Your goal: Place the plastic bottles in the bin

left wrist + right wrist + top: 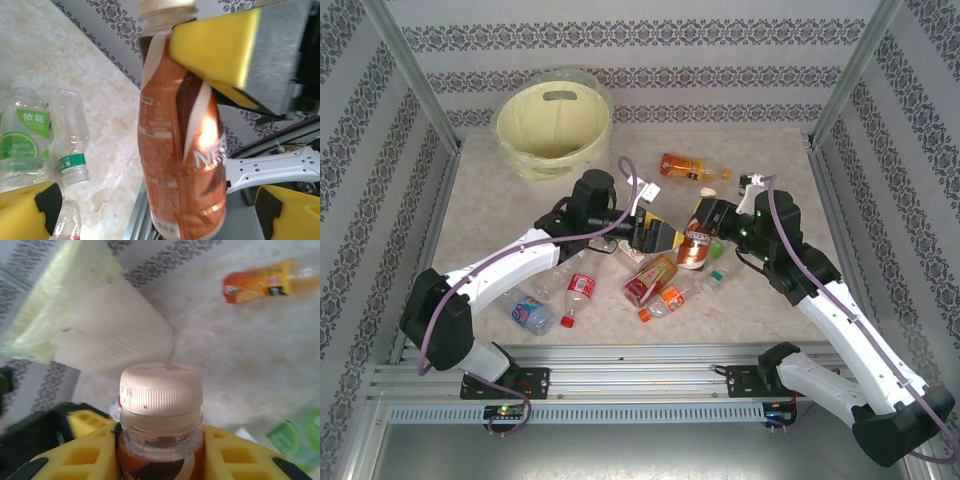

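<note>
Alu rail (640,385) runs along the near edge of the bench, w/ both arm bases bolted to it. Bench top (490,200) is beige, marble-look, matt. Alu posts stand at the far corners, and grey-and-white damask-striped wallpaper (650,40) covers the left, right and far walls.

Just past the near edge lie loose plastic bottles. A crushed blue-label one (528,312) is near-left, w/ a red-label one (580,288) beside it. Red/brown (650,280), orange-cap (667,299) and green-label (717,279) ones sit in a clump toward centre.

Mid-bench, R gripper (708,222) is clamped on the neck of a brown-label bottle (695,250), held upright. Its yellow pads sit either side, just under the cream cap (161,385). The base is off the top. L gripper (658,238) is just beside it, jaws spread wide, w/ the bottle btwn its fingertips but not touched.

Further back, an orange-label bottle (690,167) lies on its side toward far-right. Bin (520,150) stands at the far-left corner, w/ clear liner over the rim.
</note>
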`<state>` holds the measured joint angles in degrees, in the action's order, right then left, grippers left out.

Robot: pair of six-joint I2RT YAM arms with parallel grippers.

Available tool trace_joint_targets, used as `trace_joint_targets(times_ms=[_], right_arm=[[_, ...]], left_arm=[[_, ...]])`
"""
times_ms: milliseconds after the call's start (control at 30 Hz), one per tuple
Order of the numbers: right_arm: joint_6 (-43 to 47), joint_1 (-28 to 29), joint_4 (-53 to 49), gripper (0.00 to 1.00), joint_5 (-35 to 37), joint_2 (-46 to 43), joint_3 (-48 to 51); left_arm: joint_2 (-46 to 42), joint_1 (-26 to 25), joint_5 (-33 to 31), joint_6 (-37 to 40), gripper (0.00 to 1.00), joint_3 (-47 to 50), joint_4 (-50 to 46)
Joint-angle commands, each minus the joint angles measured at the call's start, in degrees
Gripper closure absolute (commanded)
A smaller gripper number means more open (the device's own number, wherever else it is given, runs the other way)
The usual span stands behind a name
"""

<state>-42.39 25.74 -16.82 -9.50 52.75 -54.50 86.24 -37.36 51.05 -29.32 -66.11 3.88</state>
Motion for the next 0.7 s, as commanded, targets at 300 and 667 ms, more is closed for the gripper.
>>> trace_joint_targets(times_ms=[300, 667], right_arm=[[-4.01, 3.44, 12.32, 0.7, 1.19, 2.43, -2.75], [-3.87, 3.88, 12.39, 0.69, 0.09, 1.92, -2.07]], left_arm=[[0.59, -3.49, 5.04, -2.1, 0.1, 0.5, 7.15], [-0.33, -3.59, 4.75, -0.76, 0.42, 0.12, 6.23]])
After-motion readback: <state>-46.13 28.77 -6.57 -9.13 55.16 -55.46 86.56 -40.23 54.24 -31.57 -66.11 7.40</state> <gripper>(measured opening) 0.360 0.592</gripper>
